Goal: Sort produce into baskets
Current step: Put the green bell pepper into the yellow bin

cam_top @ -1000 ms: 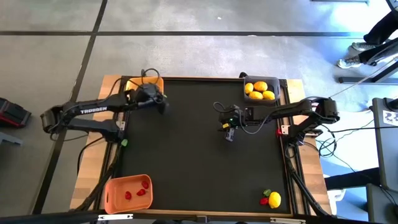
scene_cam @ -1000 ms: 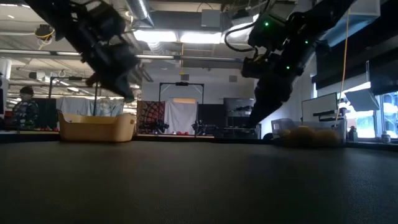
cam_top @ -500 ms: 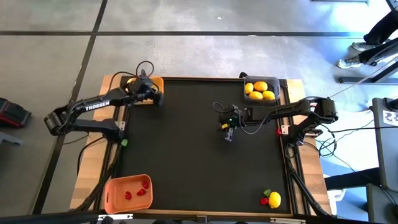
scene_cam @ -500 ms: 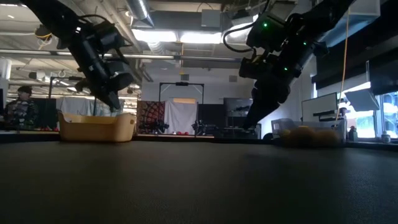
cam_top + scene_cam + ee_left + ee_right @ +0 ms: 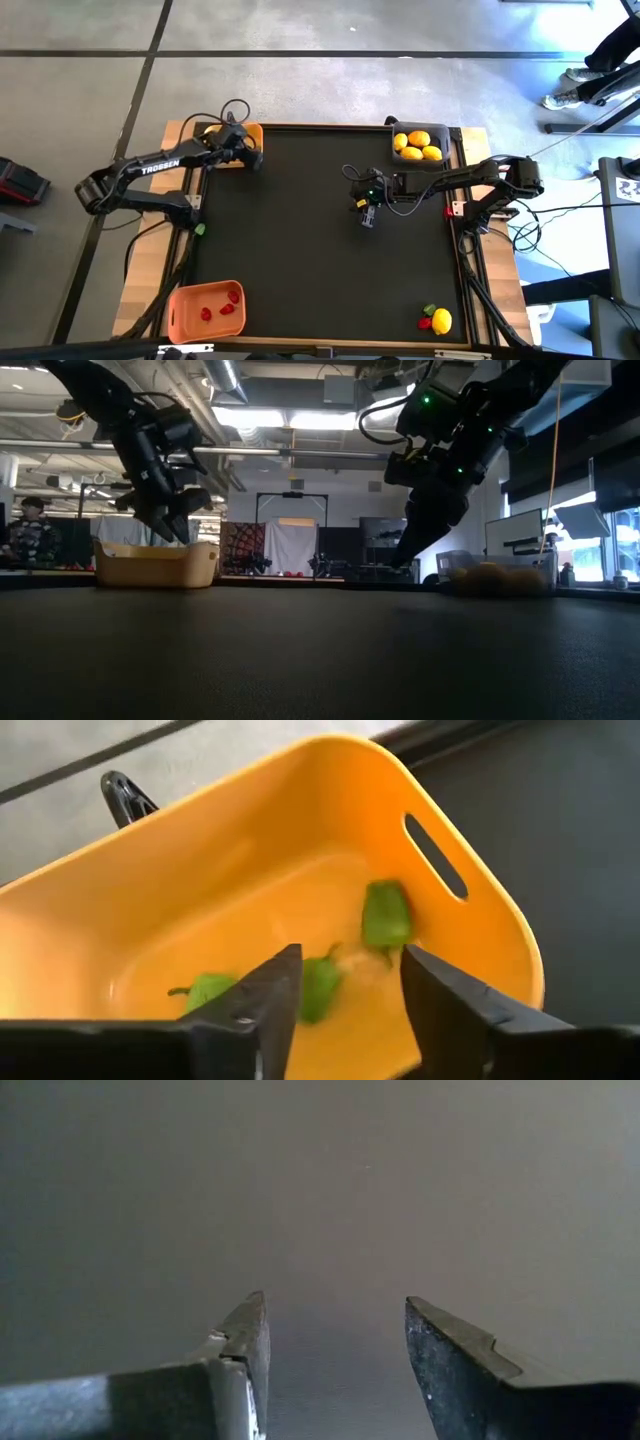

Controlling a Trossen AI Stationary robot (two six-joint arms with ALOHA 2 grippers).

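Left wrist view: my left fingers (image 5: 343, 982) wide over yellow basket (image 5: 470, 935).
Three green pieces (image 5: 385, 915) inside; right fingers (image 5: 335, 1342) wide, empty.

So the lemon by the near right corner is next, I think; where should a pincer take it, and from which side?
Probably from straight above, closing across the lemon's rounded middle. A red piece and a green piece sit against its left side, so a low sideways approach risks knocking them. The right pincer is open and nearer.
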